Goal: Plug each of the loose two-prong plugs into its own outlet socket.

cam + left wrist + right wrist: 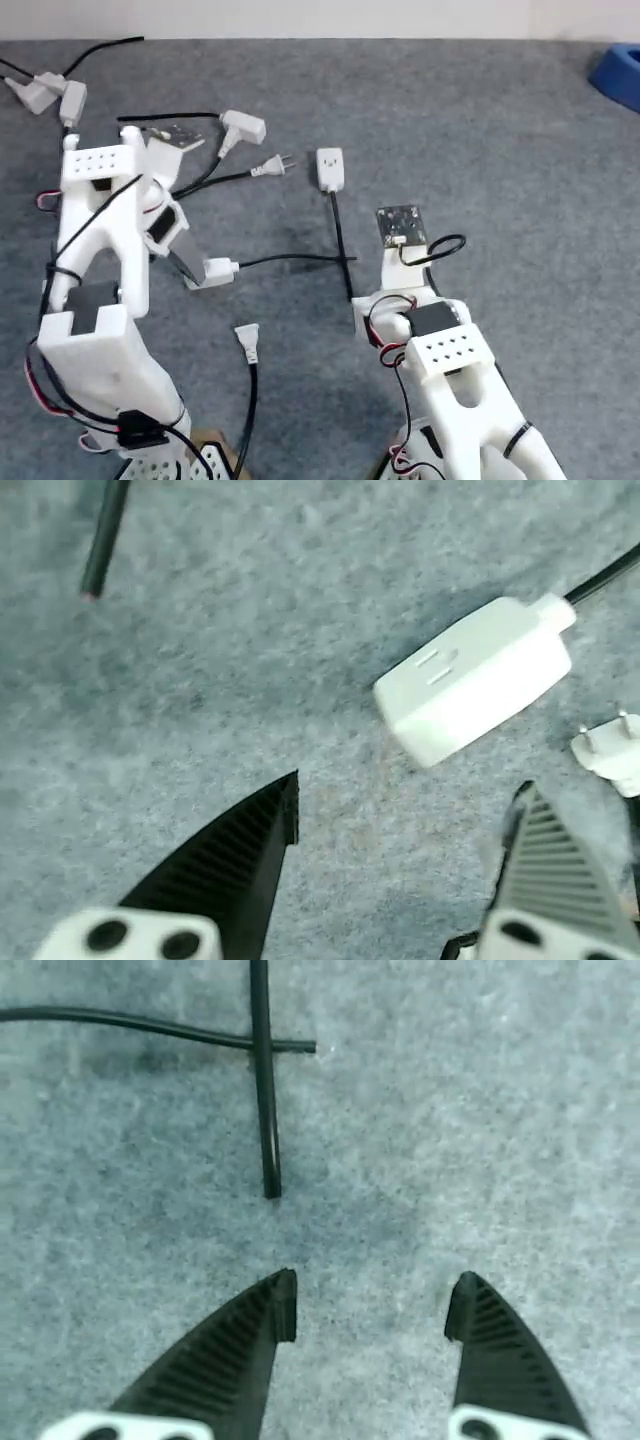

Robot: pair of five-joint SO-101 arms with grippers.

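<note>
Fingers [240, 865] of the left gripper [408, 785] are found spread wide with nothing held between them; the right gripper [373, 1285] is likewise parted and empty. The near socket [218, 270], a white block lying flat on the grey carpet [480, 130], is taken as the landmark. The left gripper hangs just above and beside it, and its two slots are plainly exposed. Some plugs already look seated in sockets, so the task is judged to be partly done, at the choosing of a next pair. A short plug [247, 342] lies near the near socket, on the side towards the arm bases, with its prongs turned roughly towards it; it is judged the likeliest partner. The next move is judged to call for the socket body to be steadied by the left fingers while the plug is taken up and its prongs lined up with the slots. The right gripper is placed well apart from the near socket, beside the spot where that socket's cable [300, 260] crosses the cable of a second socket [330, 168]. Beyond the near socket, away from the bases, a second plug [270, 167] and an angled white plug [243, 127] already seated in a socket are noted, with their leads running under the left arm. These leads and the crossed cables are judged liable to snag. A blue object [620, 72] is noted far off.
</note>
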